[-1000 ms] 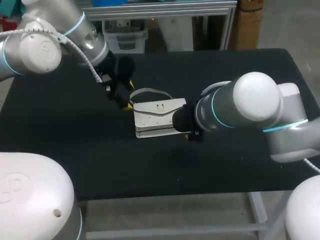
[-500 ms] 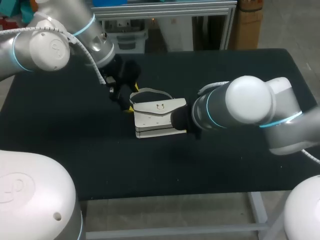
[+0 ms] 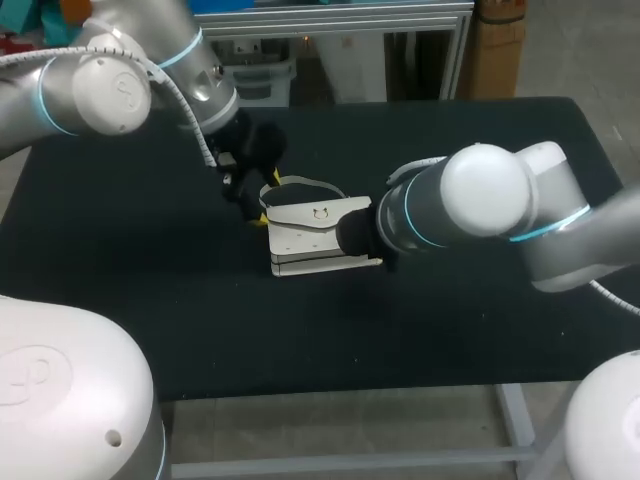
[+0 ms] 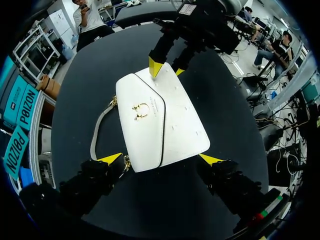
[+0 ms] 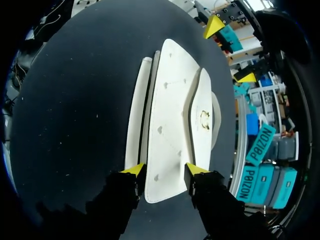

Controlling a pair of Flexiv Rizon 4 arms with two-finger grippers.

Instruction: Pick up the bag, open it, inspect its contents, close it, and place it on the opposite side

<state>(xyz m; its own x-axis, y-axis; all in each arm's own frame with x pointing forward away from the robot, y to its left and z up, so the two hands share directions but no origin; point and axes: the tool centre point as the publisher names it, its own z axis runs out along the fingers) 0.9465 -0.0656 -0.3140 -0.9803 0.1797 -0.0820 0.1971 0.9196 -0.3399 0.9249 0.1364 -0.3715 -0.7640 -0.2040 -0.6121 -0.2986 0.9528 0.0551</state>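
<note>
Bag (image 3: 318, 236) lies flat on the black table (image 3: 150, 260), near its middle.

The right arm (image 3: 480, 200) has come further in from its side, so the right gripper (image 5: 165, 172) now stands at the right end of the white bag (image 3: 310, 235), where a second ago it was just beside that end. The left arm (image 3: 100, 90) has swung a little toward the middle. The left gripper (image 3: 262, 200) seems slightly nearer the bag's strap end, though this is hard to judge from above.
</note>
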